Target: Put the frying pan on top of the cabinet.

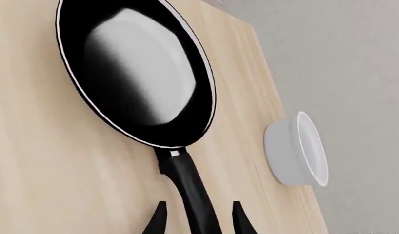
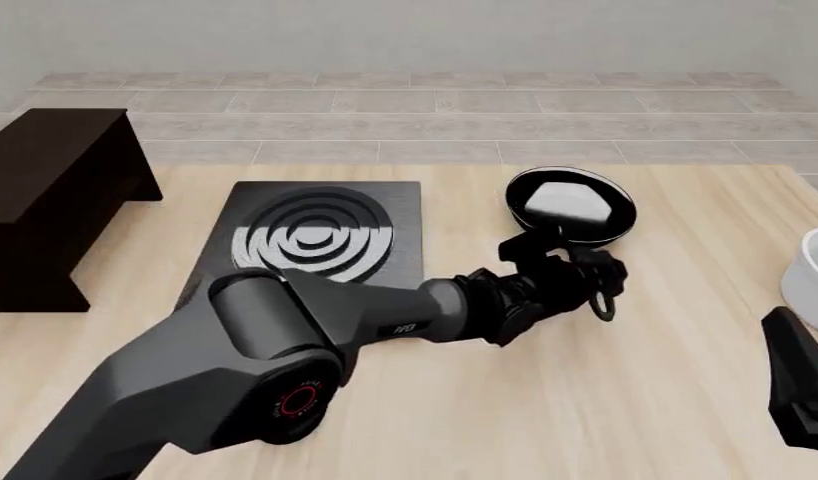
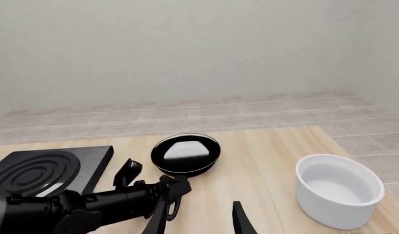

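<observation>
The frying pan (image 2: 571, 205) lies on the tabletop (image 2: 543, 400), its handle between the left end effector's (image 1: 195, 219) spread fingers; the white bowl (image 3: 338, 189) holds nothing.

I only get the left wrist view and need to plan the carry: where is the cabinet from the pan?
Observer: The cabinet stands at the far left of the front view, well away from the frying pan.
Operator: Anything between them?
Observer: Yes, the stove plate lies flat between them.
Operator: And the right arm?
Observer: The right gripper hangs open, holding nothing, on the side near the white bowl.
</observation>
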Controlling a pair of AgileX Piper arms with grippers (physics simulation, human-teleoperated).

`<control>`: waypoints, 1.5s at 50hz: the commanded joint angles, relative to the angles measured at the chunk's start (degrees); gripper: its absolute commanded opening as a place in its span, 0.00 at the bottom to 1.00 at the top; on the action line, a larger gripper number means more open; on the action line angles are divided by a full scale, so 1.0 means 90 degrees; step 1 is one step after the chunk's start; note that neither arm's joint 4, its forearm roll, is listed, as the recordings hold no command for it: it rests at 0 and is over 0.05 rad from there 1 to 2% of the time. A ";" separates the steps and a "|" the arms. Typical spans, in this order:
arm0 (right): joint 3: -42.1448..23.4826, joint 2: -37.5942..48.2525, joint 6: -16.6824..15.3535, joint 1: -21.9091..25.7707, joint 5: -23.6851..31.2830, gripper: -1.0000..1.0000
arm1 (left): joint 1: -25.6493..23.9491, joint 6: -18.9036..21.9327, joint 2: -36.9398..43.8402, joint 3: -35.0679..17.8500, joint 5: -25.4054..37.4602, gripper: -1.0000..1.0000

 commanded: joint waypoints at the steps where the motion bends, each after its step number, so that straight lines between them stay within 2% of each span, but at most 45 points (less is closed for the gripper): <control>1: 0.0000 -0.0002 0.0041 -0.0021 0.0016 1.00 | -0.0055 -0.0157 0.0126 -0.0113 0.0041 1.00; 22: -0.0001 0.0051 0.0073 -0.0060 -0.0051 1.00 | -0.0049 -0.0202 0.0230 -0.0326 0.0145 1.00; 39: -0.0002 0.0144 0.0112 -0.0098 -0.0145 1.00 | 0.0008 -0.0291 0.0580 -0.0840 0.0381 1.00; 47: -0.0001 0.0107 0.0116 -0.0090 -0.0100 1.00 | -0.0006 -0.0309 0.0582 -0.0842 0.0383 1.00; 48: -0.0001 0.0099 0.0112 -0.0089 -0.0093 1.00 | 0.0056 -0.0260 0.0573 -0.0879 0.0467 0.00; 52: -0.0001 0.0088 0.0103 -0.0089 -0.0086 1.00 | -0.0084 -0.0272 0.0394 -0.0593 0.0288 0.00; 68: -0.0001 0.0074 0.0069 -0.0064 -0.0059 1.00 | 0.0140 -0.0223 0.0300 -0.0492 0.0313 0.00; 75: 0.0000 0.0077 0.0062 -0.0061 -0.0053 1.00 | 0.0201 -0.0002 0.0106 -0.0319 0.0277 0.00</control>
